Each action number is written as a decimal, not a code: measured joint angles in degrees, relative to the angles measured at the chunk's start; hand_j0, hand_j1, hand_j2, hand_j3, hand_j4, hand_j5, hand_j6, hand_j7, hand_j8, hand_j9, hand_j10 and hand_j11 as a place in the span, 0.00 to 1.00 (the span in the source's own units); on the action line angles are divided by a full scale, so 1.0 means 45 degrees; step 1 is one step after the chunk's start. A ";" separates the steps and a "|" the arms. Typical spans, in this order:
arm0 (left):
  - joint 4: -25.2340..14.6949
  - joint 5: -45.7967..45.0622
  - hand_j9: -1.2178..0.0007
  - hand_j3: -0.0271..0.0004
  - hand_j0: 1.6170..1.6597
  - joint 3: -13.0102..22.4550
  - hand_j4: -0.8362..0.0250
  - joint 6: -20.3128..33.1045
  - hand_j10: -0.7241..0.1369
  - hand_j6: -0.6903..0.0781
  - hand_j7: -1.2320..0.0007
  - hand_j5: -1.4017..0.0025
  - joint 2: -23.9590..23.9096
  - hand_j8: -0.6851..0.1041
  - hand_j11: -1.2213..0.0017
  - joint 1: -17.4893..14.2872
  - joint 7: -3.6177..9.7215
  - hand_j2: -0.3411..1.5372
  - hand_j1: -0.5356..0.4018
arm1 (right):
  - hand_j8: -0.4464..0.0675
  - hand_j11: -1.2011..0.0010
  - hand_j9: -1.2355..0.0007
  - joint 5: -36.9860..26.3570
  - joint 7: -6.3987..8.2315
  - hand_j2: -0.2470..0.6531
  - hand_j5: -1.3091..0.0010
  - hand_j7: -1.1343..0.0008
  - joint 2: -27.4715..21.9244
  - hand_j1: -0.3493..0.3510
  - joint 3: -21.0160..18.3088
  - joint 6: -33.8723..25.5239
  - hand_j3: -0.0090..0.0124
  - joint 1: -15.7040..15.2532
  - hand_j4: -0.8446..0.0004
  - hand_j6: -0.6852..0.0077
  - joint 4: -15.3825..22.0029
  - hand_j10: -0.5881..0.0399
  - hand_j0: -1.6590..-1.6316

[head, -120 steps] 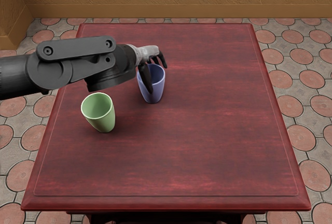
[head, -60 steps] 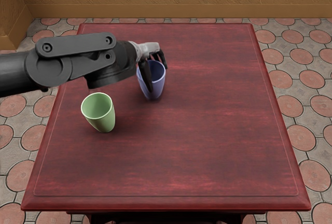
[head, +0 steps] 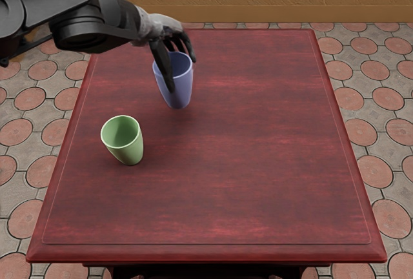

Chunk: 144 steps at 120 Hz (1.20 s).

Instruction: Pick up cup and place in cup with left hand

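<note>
Quite smooth, the periwinkle cup (head: 182,90)

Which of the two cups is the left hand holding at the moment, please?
The blue-violet cup, gripped by the left hand; the green cup stands on the table, untouched.

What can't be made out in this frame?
Blue cup, inner bottom: head view, hidden by its near wall and the left hand.
Green cup, far outer side: head view, hidden by its own body.
Left arm, shoulder end: head view, cut off by the left edge.
Right hand: outside the head view.
</note>
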 joint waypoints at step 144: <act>-0.4047 -0.1358 0.41 0.99 0.94 0.0091 0.36 -0.3864 0.40 0.42 0.41 0.47 0.5670 0.49 0.42 -0.1489 -0.0014 0.38 0.41 | 0.87 1.00 1.00 0.0002 0.0000 0.27 1.00 1.00 0.0000 0.00 0.0000 -0.0001 0.42 0.0000 1.00 0.99 0.0001 0.94 0.04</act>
